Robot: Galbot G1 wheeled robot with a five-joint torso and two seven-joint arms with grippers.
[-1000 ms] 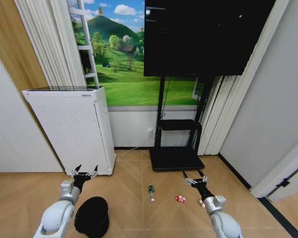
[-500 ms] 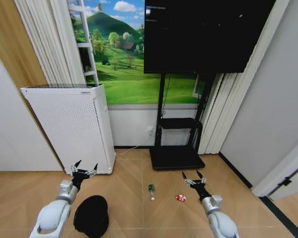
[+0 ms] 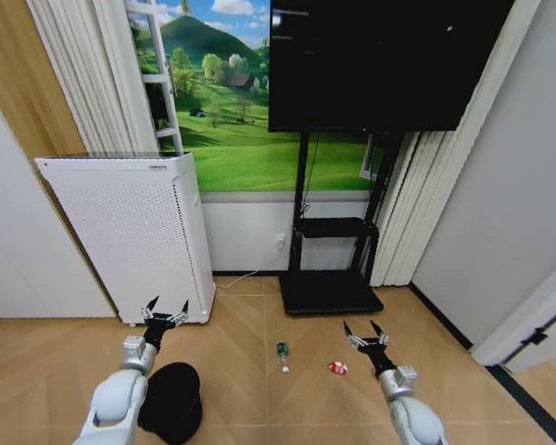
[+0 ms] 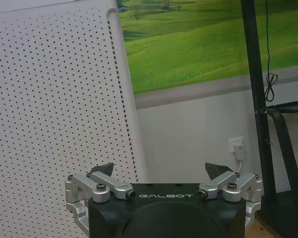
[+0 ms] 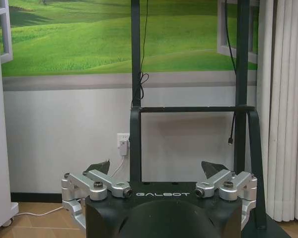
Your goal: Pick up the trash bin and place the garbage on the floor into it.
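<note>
Floor: tan herringbone wood point(image 3: 232, 357), bare apart from the bin and the litter; room corner w/ white wall, curtains, landscape mural behind.
Bin: black round bin point(image 3: 171, 400), nearest thing, standing on the floor just beside the left forearm, low in head view. Not lifted yet.
L gripper: left gripper point(image 3: 167, 313) hangs past the bin, well short of the white cabinet; fingers spread wide, nothing in them. Wrist view: left gripper point(image 4: 161, 171) faces the cabinet, not the bin.
R gripper: right gripper point(image 3: 366, 336) well above the floor, fingers apart, empty. Wrist view: right gripper point(image 5: 159, 168) looks at the TV stand legs.
Bottle: small green bottle point(image 3: 283, 354) lying on the floor between the two arms, well apart from the bin.
Wrapper: red-and-white wrapper point(image 3: 337, 368) just beside the right gripper, on its inner side in head view. A second wrapper I can't make out.
Cabinet: white perforated cabinet point(image 3: 130, 236) behind the left gripper.
TV stand: black base point(image 3: 326, 295) and TV point(image 3: 380, 65) at the back wall.
Risk 1: left gripper sits beyond the bin; reaching back blind could knock the bin over or roll it away.
Risk 2: left fingers well short of the cabinet; only a big swing could hit it.
Risk 3: wrapper is flat and tiny; right fingers may scrape the floor or push it off instead of catching it.
Risk 4: bottle may roll if nudged.
</note>
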